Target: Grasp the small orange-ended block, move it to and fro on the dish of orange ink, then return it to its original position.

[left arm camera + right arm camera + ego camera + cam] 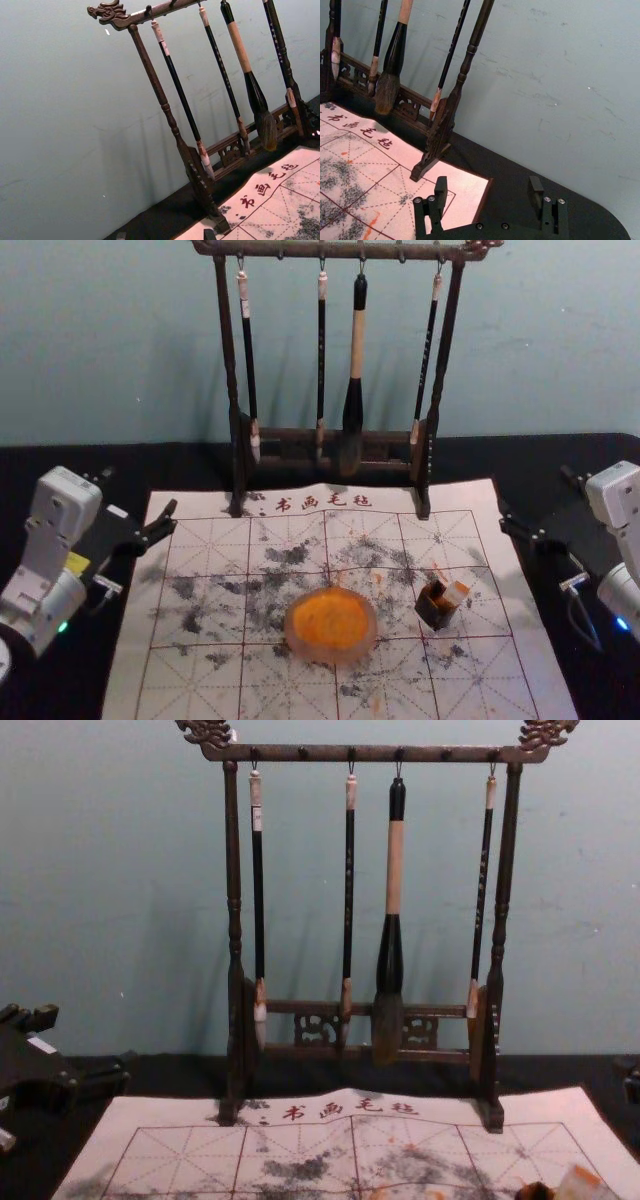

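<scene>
Orange ink covers the round dish [332,620] on the gridded calligraphy mat [200,685]. Near it, toward the robot's right, the small block [456,593] leans in a dark, orange-stained holder [436,612]. The left gripper [138,494] hovers by the mat's left edge, the right gripper [537,498] by its right; both have fingers spread. Behind, four brushes [357,370] hang from a carved rack [226,350].
</scene>
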Robot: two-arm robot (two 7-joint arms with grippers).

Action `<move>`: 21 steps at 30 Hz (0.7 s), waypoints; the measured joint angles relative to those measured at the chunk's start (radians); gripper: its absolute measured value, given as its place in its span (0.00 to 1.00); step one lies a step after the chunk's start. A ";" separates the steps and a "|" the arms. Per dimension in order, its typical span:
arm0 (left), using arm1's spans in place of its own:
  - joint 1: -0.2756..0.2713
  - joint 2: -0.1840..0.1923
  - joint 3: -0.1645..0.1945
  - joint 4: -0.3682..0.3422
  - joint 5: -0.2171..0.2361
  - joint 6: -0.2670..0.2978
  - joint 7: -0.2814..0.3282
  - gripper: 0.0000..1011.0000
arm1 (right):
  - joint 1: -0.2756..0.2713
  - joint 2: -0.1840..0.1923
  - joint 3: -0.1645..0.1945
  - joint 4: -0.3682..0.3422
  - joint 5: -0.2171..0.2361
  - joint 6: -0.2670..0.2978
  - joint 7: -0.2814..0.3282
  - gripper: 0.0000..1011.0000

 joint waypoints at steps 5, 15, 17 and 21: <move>0.000 0.000 0.000 0.000 0.000 0.000 0.000 0.99 | 0.000 0.000 0.000 0.000 0.000 0.000 0.000 0.99; 0.000 0.000 0.000 0.000 0.000 0.000 0.000 0.99 | 0.000 0.000 0.000 0.000 0.000 0.000 0.000 0.99; 0.000 0.000 0.000 0.000 0.000 0.000 0.000 0.99 | 0.000 0.000 0.000 0.000 0.000 0.000 0.000 0.99; 0.000 0.000 0.000 0.000 0.000 0.000 0.000 0.99 | 0.000 0.000 0.000 0.000 0.000 0.000 0.000 0.99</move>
